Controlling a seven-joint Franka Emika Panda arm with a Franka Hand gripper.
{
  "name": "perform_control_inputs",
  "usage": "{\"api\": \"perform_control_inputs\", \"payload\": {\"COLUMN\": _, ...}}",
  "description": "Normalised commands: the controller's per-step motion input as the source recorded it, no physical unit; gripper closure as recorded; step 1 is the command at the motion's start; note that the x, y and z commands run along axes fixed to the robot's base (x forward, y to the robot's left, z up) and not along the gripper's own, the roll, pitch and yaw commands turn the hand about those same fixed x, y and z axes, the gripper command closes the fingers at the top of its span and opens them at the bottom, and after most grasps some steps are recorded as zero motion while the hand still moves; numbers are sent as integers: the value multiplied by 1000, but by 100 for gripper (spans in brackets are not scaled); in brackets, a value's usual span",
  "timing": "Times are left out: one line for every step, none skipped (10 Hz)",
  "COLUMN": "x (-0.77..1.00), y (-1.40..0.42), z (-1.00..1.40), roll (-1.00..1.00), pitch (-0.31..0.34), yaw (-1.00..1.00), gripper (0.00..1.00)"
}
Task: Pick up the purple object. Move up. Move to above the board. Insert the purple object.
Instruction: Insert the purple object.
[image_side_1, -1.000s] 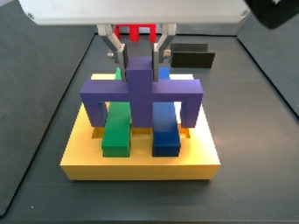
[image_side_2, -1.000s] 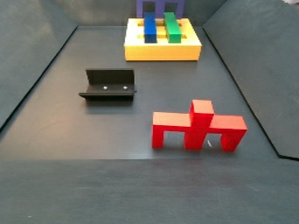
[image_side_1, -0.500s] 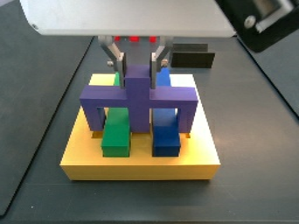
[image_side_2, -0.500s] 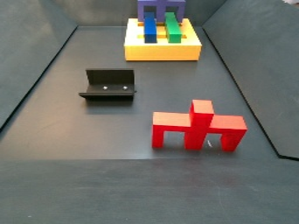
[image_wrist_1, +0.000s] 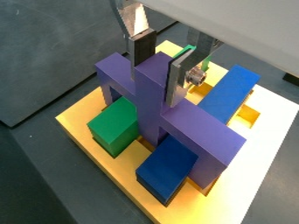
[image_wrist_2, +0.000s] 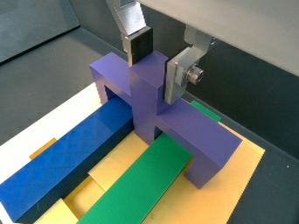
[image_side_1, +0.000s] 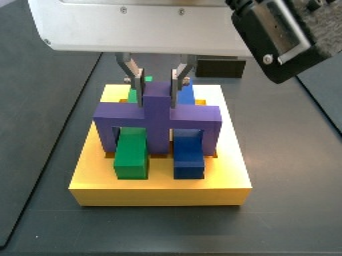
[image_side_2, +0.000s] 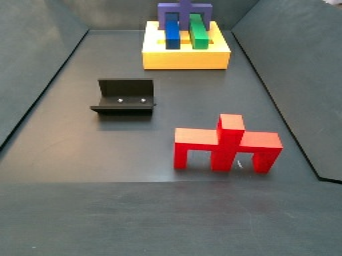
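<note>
In a side view the board (image_side_1: 160, 185), a thick yellow slab, sits on the dark floor with the green bar (image_side_1: 132, 155) and the blue bar (image_side_1: 190, 155) lying along its top, and the purple object (image_side_1: 158, 112) stands astride them, its crossbar spanning nearly the board's width and its legs reaching down at the outer sides of the two bars. In both wrist views the hand (image_wrist_1: 162, 59) is above the board, its silver fingers (image_wrist_2: 179, 74) clamped on the purple object's upright central stem; no gap shows between pads and stem. The step in hand looks like the last one, the insertion. Whether the legs are fully home in their slots I cannot tell. The next move, I judge, calls for a straight push down until the piece bottoms out, then letting go and lifting clear without tilting it. Well apart from the board, the red piece (image_side_2: 226, 146) and the fixture (image_side_2: 124, 97) stand untouched.
</note>
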Motion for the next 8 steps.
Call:
{"api": "perform_control_inputs", "payload": {"x": 126, "y": -186, "z": -97, "roll": 171, "pitch": 0, "yaw": 0, "gripper": 100}}
{"api": "perform_control_inputs", "payload": {"x": 134, "y": -249, "z": -69, "roll": 123, "pitch": 0, "yaw": 0, "gripper": 100}}
{"api": "perform_control_inputs", "payload": {"x": 103, "y": -200, "z": -111, "roll": 113, "pitch": 0, "yaw": 0, "gripper": 100}}
{"api": "perform_control_inputs", "payload": {"x": 26, "y": -23, "z": -186, "roll": 127, "pitch": 0, "yaw": 0, "gripper": 100}}
{"api": "perform_control_inputs", "payload": {"x": 0, "y": 0, "z": -194, "roll": 180, "pitch": 0, "yaw": 0, "gripper": 100}}
{"api": "perform_control_inputs", "payload": {"x": 0, "y": 0, "z": -146, "roll": 216, "pitch": 0, "yaw": 66, "gripper": 100}}
{"api": "perform_control_inputs", "payload": {"x": 80, "y": 0, "z": -111, "roll": 236, "pitch": 0, "yaw": 154, "gripper": 100}}
{"api": "perform_control_inputs", "payload": {"x": 89, "y": 0, "z": -86, "roll": 243, "pitch": 0, "yaw": 149, "gripper": 100}}
